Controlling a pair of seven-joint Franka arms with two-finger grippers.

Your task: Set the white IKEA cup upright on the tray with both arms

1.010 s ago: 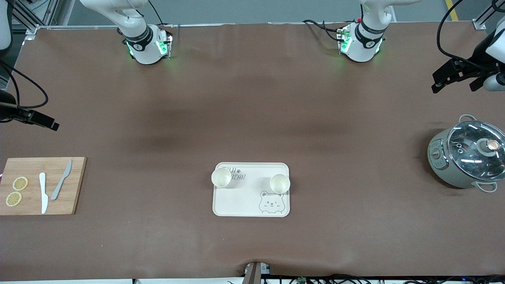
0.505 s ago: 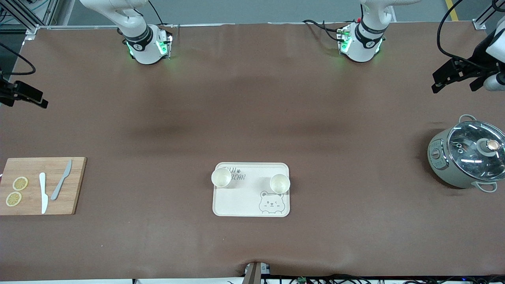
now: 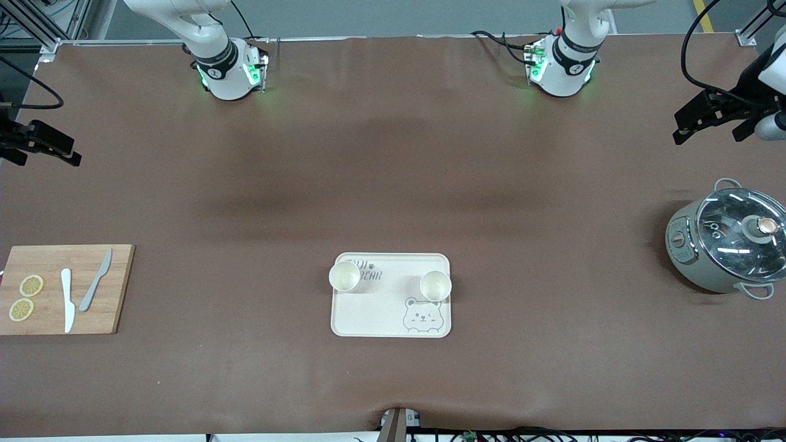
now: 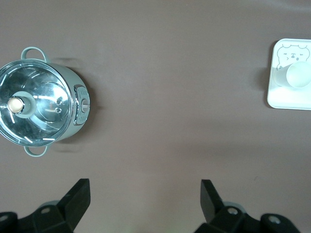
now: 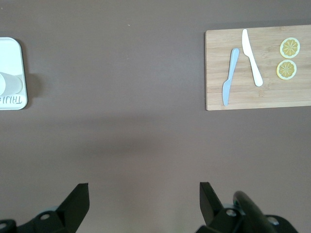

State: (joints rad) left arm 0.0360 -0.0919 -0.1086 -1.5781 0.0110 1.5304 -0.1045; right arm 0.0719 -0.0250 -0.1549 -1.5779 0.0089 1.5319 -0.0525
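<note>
The cream tray [image 3: 374,313] with the bear drawing lies mid-table, near the front camera. Two white cups stand upright on it, mouths up: one [image 3: 344,276] on the lettering toward the right arm's end, one [image 3: 436,285] toward the left arm's end. My left gripper [image 3: 678,127] is open and empty, high over the left arm's end of the table; in its wrist view [image 4: 144,194] there is bare mat between the fingers. My right gripper [image 3: 61,150] is open and empty, high over the right arm's end, with bare mat under it in its wrist view [image 5: 143,196].
A grey-green pot with a glass lid [image 3: 727,240] stands at the left arm's end, also in the left wrist view [image 4: 41,114]. A wooden cutting board [image 3: 116,288] with two knives and two lemon slices lies at the right arm's end, also in the right wrist view [image 5: 257,92].
My right gripper has drawn back from over the mat near the cutting board toward the table's edge and the robots' side. My left gripper has barely moved. The cups and tray are still.
</note>
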